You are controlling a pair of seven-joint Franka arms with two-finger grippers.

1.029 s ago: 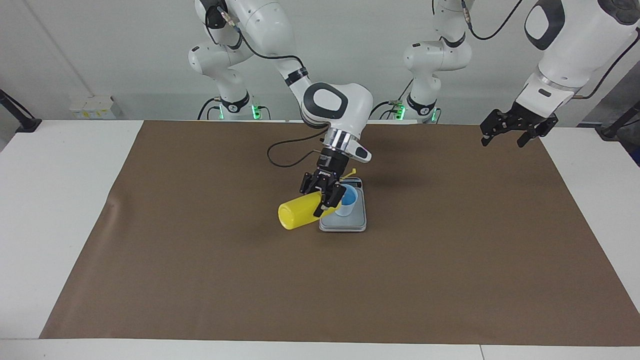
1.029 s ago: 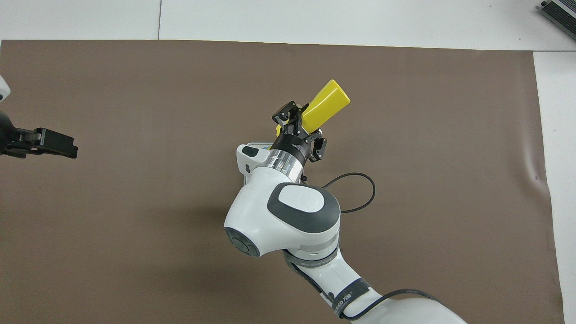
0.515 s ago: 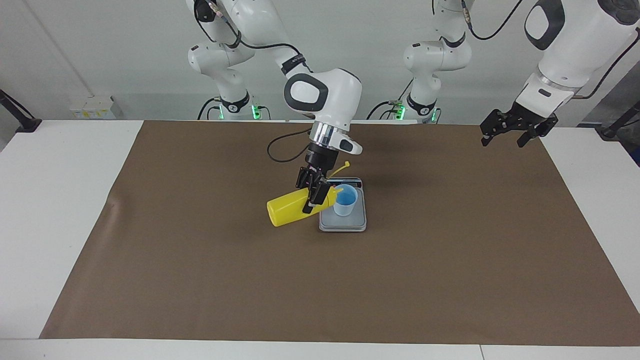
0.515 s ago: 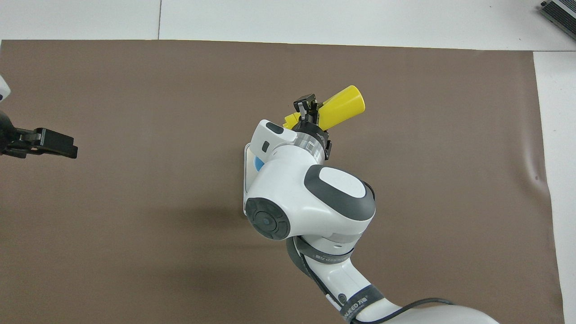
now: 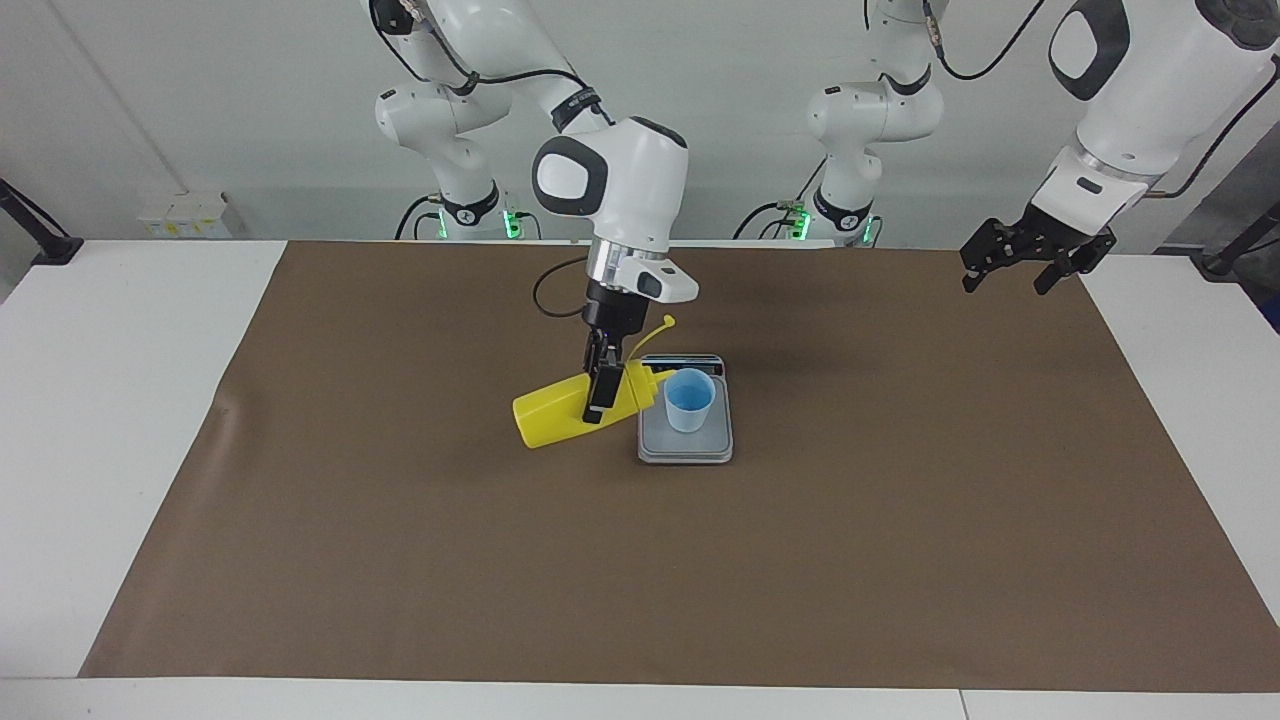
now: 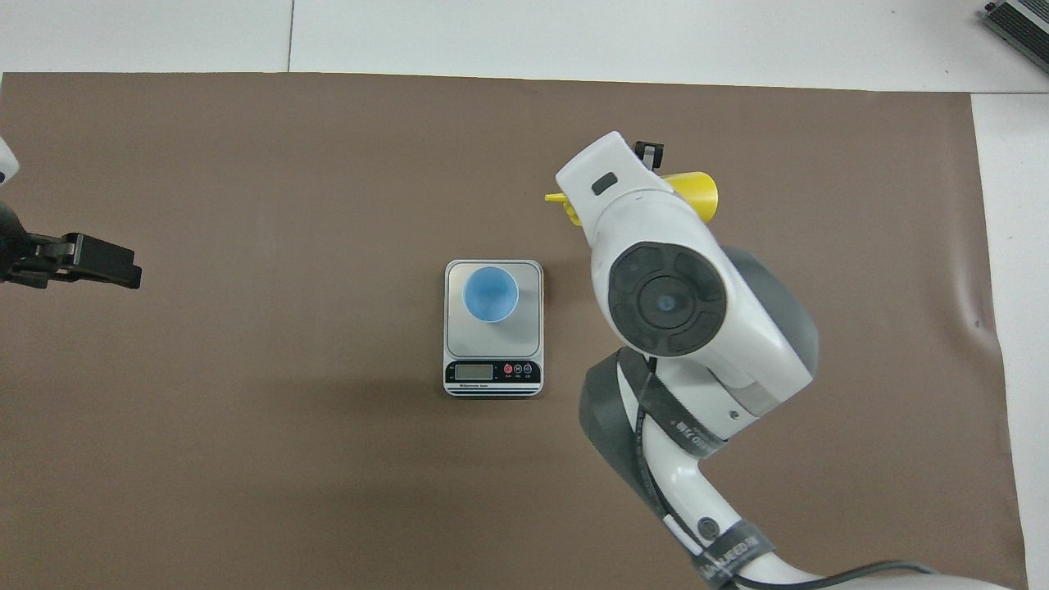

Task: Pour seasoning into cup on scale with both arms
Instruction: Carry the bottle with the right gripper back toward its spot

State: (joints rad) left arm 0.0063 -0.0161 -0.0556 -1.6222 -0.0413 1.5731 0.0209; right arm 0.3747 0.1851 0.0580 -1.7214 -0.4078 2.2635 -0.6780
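Since a second ago the right arm (image 5: pixel 610 180) has swung away from the scale (image 5: pixel 686 440) toward its own end of the table, carrying the yellow bottle (image 5: pixel 560 412) with it, so the cup (image 5: pixel 690 399) that its wrist covered from above now shows in full in the overhead view. Starting nearest the robots, the left arm (image 5: pixel 1120 90) waits raised over the edge of the brown mat (image 5: pixel 640 560) at its own end of the table, and the left gripper (image 5: pixel 1010 270) hangs there with its fingers spread and nothing between them, well apart from everything else. The right gripper (image 5: pixel 597 400) is pinching the yellow bottle across its body near the nozzle end. The bottle lies tilted close to flat, its base pointing toward the right arm's end of the table and a little lower, its nozzle pointing past the cup, high above the table and well clear of the cup's rim rather than over it. A thin yellow cap strap (image 5: pixel 655 330) sticks up from the nozzle end. The bottle's base does not touch the mat. The silver-grey scale lies flat in the middle of the mat, its dark display strip (image 6: pixel 492 372) on the edge nearest the robots. The pale blue cup stands upright on the weighing plate, farther from the robots than the display. Farther out there is only bare mat, then the white table (image 5: pixel 120 400).
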